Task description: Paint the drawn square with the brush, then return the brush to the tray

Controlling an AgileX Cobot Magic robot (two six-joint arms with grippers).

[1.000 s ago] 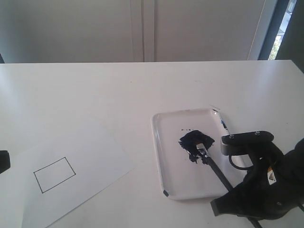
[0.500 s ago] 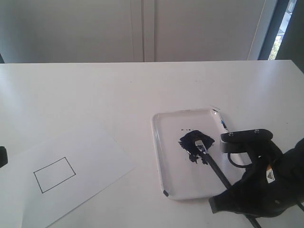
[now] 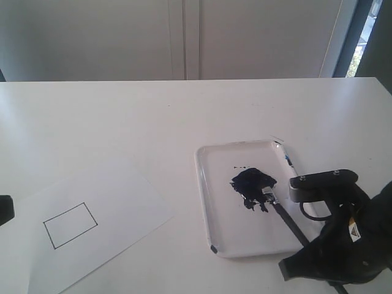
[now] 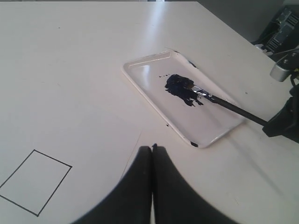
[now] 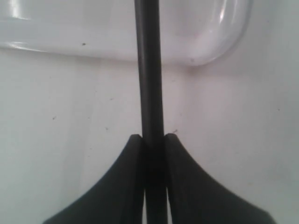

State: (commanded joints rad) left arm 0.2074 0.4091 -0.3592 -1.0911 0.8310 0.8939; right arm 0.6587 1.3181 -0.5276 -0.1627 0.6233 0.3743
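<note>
The brush (image 3: 285, 217) lies slanted over the white tray (image 3: 199, 184), its bristles at the near right edge of the navy paint blotch (image 3: 250, 180). My right gripper (image 3: 312, 254) is shut on the black handle (image 5: 148, 70) just outside the tray's rim (image 5: 205, 51); the jaws press both sides of the stick (image 5: 153, 137). The drawn square (image 3: 70, 225), white inside, sits on the paper far to the left. My left gripper (image 4: 153, 148) is shut on nothing, hovering over the table to the left of the square (image 4: 33, 182). The brush (image 4: 224, 102) shows there too.
A flat white paper sheet (image 3: 119, 199) carries the square at the front left. A dark bit of the left arm (image 3: 5, 209) shows at the left edge. The right arm's bulk and a grey camera block (image 3: 321, 184) stand at the tray's right side.
The bristles pushed a little into the blotch, then drew back to its near right edge. The right arm shifted slightly right and toward the front. The left gripper barely moved.
</note>
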